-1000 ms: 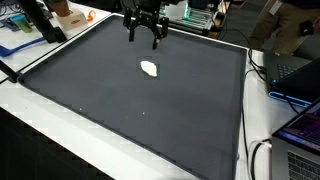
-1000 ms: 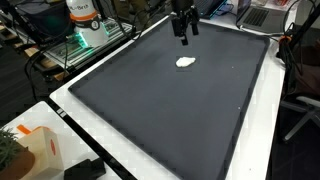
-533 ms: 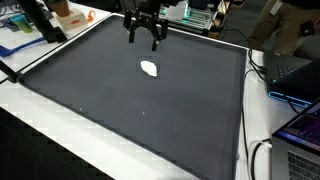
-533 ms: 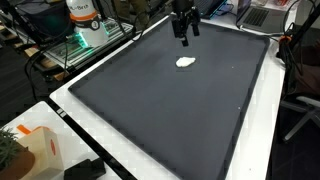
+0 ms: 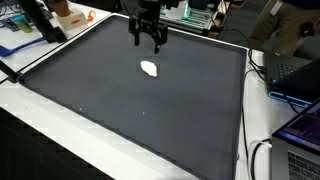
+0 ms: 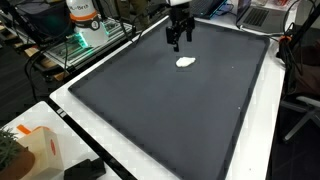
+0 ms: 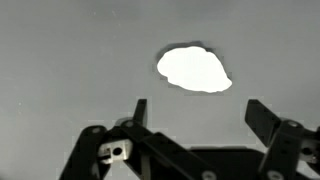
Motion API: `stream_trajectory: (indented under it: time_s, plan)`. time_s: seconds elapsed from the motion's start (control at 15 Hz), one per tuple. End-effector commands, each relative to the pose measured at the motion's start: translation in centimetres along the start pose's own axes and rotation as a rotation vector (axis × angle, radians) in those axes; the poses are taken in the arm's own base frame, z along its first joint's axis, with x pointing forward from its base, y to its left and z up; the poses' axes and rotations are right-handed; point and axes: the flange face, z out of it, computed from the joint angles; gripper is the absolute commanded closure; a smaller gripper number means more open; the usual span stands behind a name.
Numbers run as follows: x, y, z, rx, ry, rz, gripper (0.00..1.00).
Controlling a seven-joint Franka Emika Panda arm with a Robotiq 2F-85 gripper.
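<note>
Gripper (image 5: pixel 150 45) hangs over the dark mat (image 5: pixel 140 115), jaws spread wide, holding nothing; white lump (image 5: pixel 150 68) lies flat on the mat near the fingertips, apart from them; untouched, no grasp yet made; approach and closure outstanding.

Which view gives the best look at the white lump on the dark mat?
The wrist view: the white lump shows large and close, its uneven outline clear, just beyond the open gripper. In both exterior views the white lump is only a small pale blob on the mat.
</note>
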Motion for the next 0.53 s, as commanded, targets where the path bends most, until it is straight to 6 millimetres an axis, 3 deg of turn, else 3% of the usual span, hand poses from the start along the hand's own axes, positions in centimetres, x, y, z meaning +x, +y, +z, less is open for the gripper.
stream_trajectory:
  time_s: [0.0,0.27,0.47]
  plan:
    - [0.4,0.2,0.0,0.048,-0.063,0.025,0.00]
    - [0.3,0.2,0.1,0.039,-0.032,0.024,0.00]
    - [1.6,0.9,0.4,0.052,-0.010,0.152,0.00]
